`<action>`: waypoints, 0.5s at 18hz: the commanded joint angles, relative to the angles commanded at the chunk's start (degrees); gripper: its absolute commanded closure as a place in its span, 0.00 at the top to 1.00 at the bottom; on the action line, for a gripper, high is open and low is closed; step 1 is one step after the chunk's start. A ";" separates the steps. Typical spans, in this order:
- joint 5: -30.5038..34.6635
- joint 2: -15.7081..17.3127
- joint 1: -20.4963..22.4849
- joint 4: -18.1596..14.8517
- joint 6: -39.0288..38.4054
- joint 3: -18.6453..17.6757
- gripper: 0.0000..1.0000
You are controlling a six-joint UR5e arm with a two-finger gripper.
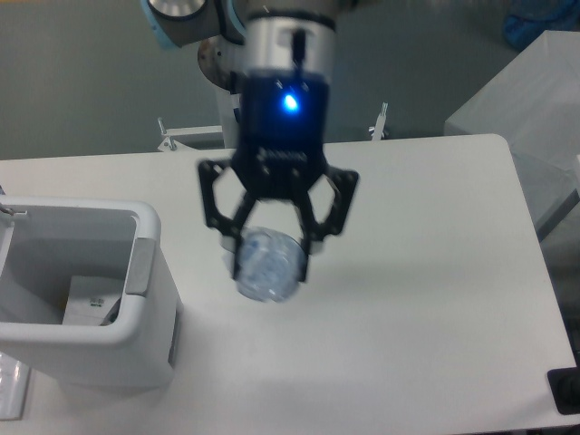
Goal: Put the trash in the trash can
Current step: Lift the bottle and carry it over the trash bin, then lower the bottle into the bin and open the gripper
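My gripper [272, 258] hangs high above the table, close to the camera, shut on a clear crushed plastic bottle [266, 265] that points toward the lens. The image of it is blurred by motion. The trash can [143, 313], a white bin with a grey flap on its right rim, stands at the left of the table, its right wall a short way left of the bottle. Inside the bin a pale flat item [91, 299] lies on the bottom.
The white table [435, 272] stretches to the right with rounded corners. A grey cabinet [526, 118] stands beyond its right edge. A small dark object [566, 390] sits at the lower right corner. The arm's base is behind the table.
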 joint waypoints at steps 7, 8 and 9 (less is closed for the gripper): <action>0.09 -0.61 -7.48 0.00 -0.97 -0.44 0.61; 0.09 -0.70 -8.96 0.00 -0.88 -0.70 0.61; 0.09 -0.70 -9.94 0.00 -0.97 -0.70 0.61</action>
